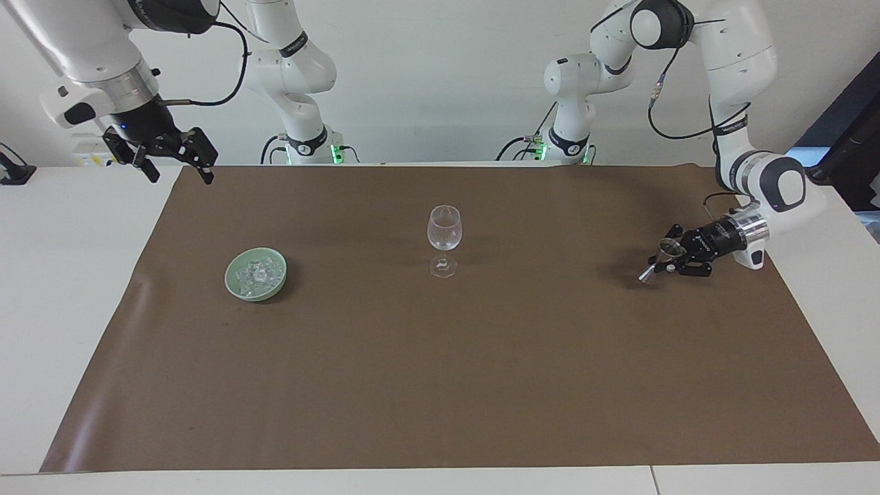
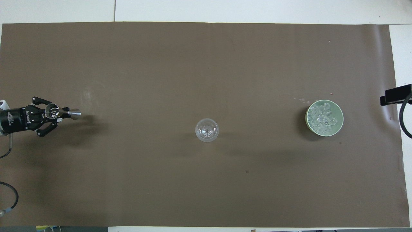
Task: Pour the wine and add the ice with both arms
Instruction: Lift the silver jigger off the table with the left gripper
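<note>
The right hand [image 1: 175,161] waits, fingers spread, over about the middle of the mat's edge at the right arm's end. Three things line up across the middle. At the left arm's end, the left hand [image 1: 670,260] pinches a small silvery metal double-cone jigger [image 1: 660,260], lifted, long axis tilted, lower end pointing toward the clear stemmed wine glass [image 1: 444,239] standing upright at the centre. Toward the right arm's end, the heap of small clear ice cubes [image 1: 258,274] lies in a pale green round bowl [image 1: 237,289].

Evenly and brightly lit from overhead, sharp throughout, with soft shadows on the brown mat [image 1: 440,371] and no glare.
</note>
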